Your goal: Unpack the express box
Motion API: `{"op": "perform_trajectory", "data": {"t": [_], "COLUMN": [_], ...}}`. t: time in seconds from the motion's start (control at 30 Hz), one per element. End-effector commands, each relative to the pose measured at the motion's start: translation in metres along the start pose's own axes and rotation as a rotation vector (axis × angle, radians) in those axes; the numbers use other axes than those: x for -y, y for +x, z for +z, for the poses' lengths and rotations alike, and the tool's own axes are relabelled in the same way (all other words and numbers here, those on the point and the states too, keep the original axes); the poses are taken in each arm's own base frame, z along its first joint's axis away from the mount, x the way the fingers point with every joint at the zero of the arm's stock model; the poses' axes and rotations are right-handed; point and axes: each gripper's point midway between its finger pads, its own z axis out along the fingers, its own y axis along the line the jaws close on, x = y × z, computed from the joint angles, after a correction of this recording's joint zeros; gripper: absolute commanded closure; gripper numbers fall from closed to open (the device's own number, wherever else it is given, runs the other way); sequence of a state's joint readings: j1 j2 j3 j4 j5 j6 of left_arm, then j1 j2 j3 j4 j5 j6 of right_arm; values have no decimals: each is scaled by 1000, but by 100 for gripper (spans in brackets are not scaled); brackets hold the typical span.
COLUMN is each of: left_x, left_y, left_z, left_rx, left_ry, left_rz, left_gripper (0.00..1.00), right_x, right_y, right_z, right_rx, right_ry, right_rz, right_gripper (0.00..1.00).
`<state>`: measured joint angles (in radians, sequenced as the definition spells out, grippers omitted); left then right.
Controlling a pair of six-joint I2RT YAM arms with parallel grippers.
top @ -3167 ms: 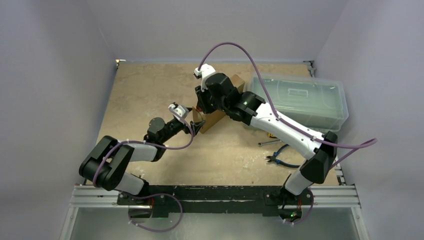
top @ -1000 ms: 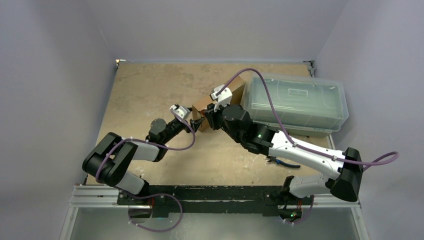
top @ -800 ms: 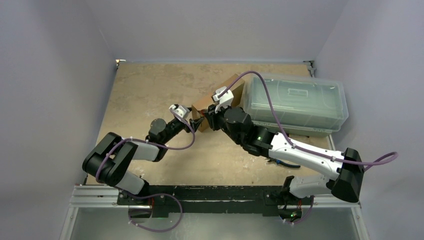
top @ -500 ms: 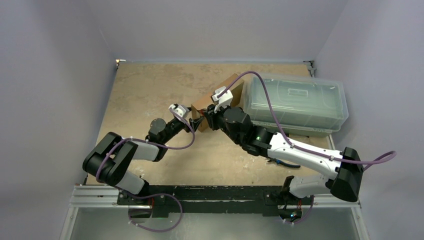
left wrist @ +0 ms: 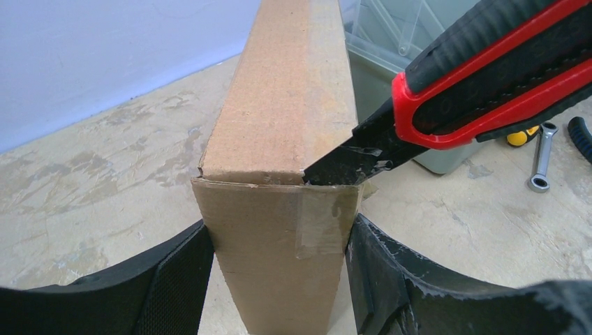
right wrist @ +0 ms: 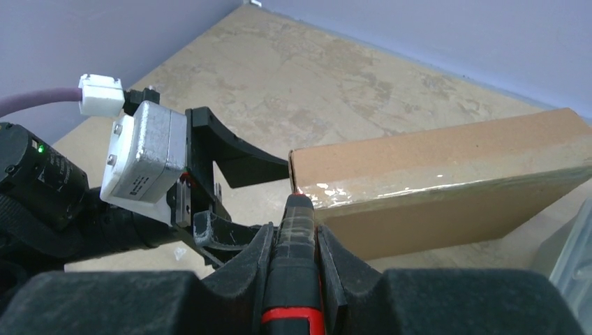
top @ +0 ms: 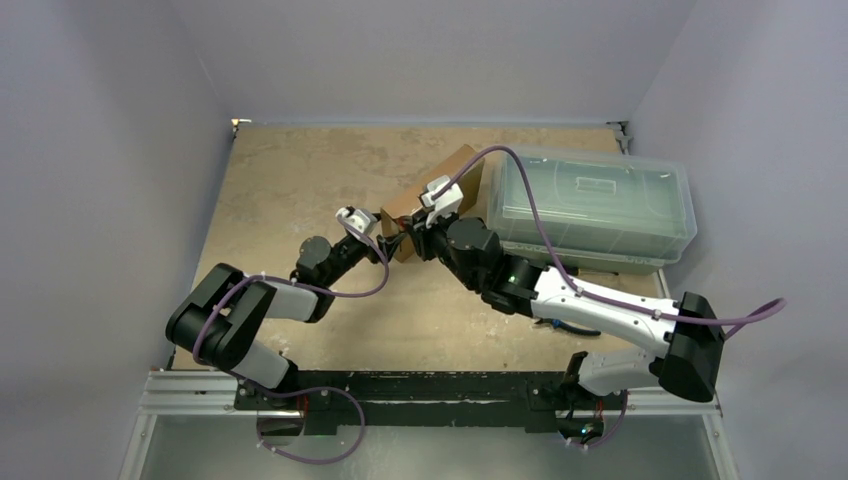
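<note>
Soft even light, glare on tape (right wrist: 363,190)

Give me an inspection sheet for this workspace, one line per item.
Surface: tan table, scuffed with pale patches.
Job's things: express box stands on its long edge, closed, taped end toward the left arm.
Clutter: clear bin beside the box; wrench and pliers by the right arm.
Fingers: left fingers clamp the box end; right fingers grip a utility knife, blade at the taped top corner.
Cables: purple cables loop off both wrists, one arching over the bin.
Surroundings: plain pale walls on three sides.
</note>
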<state>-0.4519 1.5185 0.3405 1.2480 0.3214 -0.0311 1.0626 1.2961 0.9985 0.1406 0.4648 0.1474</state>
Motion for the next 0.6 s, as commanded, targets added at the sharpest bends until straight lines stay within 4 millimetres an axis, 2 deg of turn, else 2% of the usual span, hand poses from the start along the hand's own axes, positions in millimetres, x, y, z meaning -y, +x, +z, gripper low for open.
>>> {"op": "perform_trajectory", "data": {"t": [0.0,0.1,0.17,0.3,0.37,0.43,0.47,0.5,0.57], "left_x": [5,6,6,6,4,3,4,6,12], "left_y": [-10,-8,-6,-5,-11,-25,-30,-25,-35], "left_z": [5,5,4,3,4,6,8,7,5], "left_rx": [41,32,25,18,20,15,-14,-97,-173], "left_ry": [41,44,44,43,35,29,35,43,67], "left_rz": [35,37,35,32,33,4,-18,-62,-112], "left_gripper": [71,71,71,68,54,39,34,30,10], "right_x": [3,2,3,12,26,42,52,62,82], "right_y": [-70,-116,-137,-164,-170,-171,-171,-168,-164], "right_z": [-9,-16,-17,-27,-39,-53,-60,-66,-80], "right_rx": [136,192,191,192,196,205,210,207,202], "right_ry": [30,34,49,94,148,195,210,222,240], "right_rz": [43,33,10,0,5,2,8,20,51], "right_gripper": [100,100,100,100,100,100,100,100,100]}}
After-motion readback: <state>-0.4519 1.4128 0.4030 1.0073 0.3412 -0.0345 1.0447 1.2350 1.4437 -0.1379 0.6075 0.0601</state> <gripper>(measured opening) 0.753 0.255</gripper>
